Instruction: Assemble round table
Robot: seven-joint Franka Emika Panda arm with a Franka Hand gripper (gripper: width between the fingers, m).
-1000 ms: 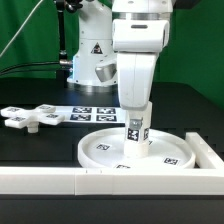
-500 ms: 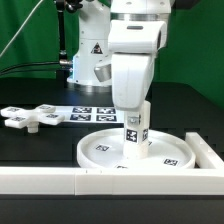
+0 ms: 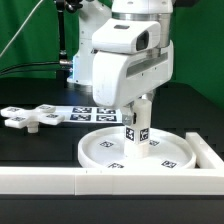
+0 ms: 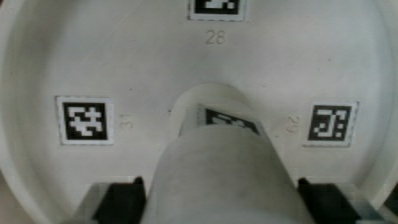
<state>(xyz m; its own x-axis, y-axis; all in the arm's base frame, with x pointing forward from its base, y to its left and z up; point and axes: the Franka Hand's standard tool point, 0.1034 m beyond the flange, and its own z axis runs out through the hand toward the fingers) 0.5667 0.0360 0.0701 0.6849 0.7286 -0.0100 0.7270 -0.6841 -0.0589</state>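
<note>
The large round rimmed disc (image 3: pixel 100 151) lies flat on the black table, near the front wall. The short cylindrical post (image 3: pixel 135 128) stands upright on the disc's middle, its tags facing the camera. My gripper (image 3: pixel 140 101) comes down from above and is shut on the post's upper part. In the wrist view the post (image 4: pixel 222 150) fills the middle, with a dark finger pad (image 4: pixel 121 201) pressed on each side, and the disc (image 4: pixel 107 60) with its tags lies beneath. The cross-shaped piece (image 3: pixel 30 118) lies loose at the exterior view's left.
The marker board (image 3: pixel 92 113) lies flat behind the disc. The long white border wall (image 3: pixel 50 181) runs along the front and turns back at the exterior view's right (image 3: pixel 208 150). The robot's base (image 3: pixel 88 60) stands behind.
My hand has turned about its vertical axis while holding the post, so its broad side now faces the camera. The post stays upright on the disc's middle.
</note>
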